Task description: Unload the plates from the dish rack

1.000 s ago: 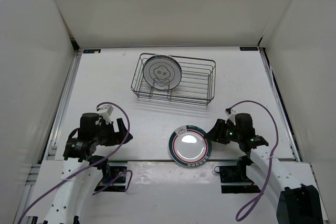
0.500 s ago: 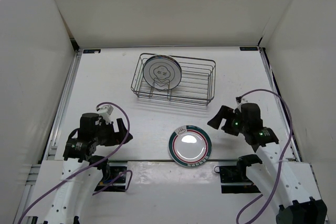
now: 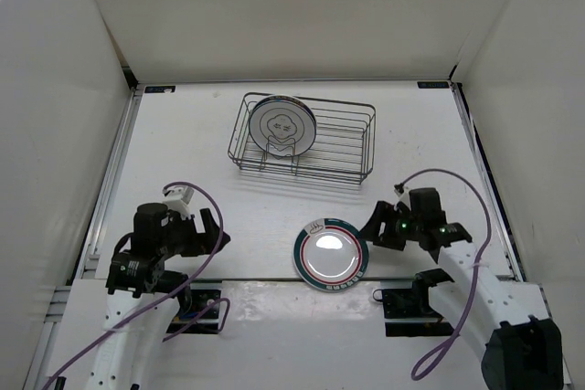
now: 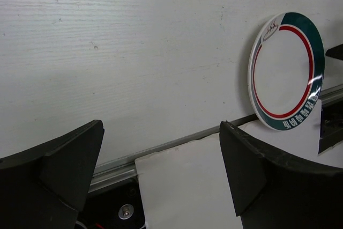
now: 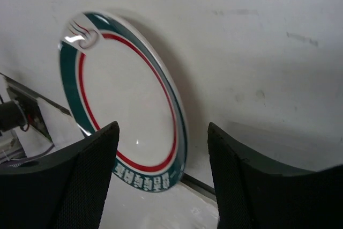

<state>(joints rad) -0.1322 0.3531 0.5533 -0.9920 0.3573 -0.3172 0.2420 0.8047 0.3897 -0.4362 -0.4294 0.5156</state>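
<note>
One plate is out, by the look of it: the teal-banded plate (image 3: 331, 256) lies flat on the desk (image 3: 183, 134) at 6 o'clock in the top view, face up, its near rim reaching over the desk's front edge. The rack (image 3: 352, 139) sits at 12 o'clock, well apart from it, and holds a grey plate (image 3: 283, 125) standing on edge in its left end. A coloured rim shows around that plate, so another may stand right behind it, but I cannot tell from here. The rest of the rack's slots look bare. The right end effector (image 3: 373, 228) hangs just beside the teal plate at its 3 o'clock; its wrist view shows the jaws spread wide with nothing between them and the plate lying free ahead. The left end effector (image 3: 216, 229) is at the plate's 9 o'clock, well apart, jaws also wide and empty. I judge the task roughly a third done at best: what stands in the rack has yet to be lifted out and laid on the desk, and neither arm is near the rack.
</note>
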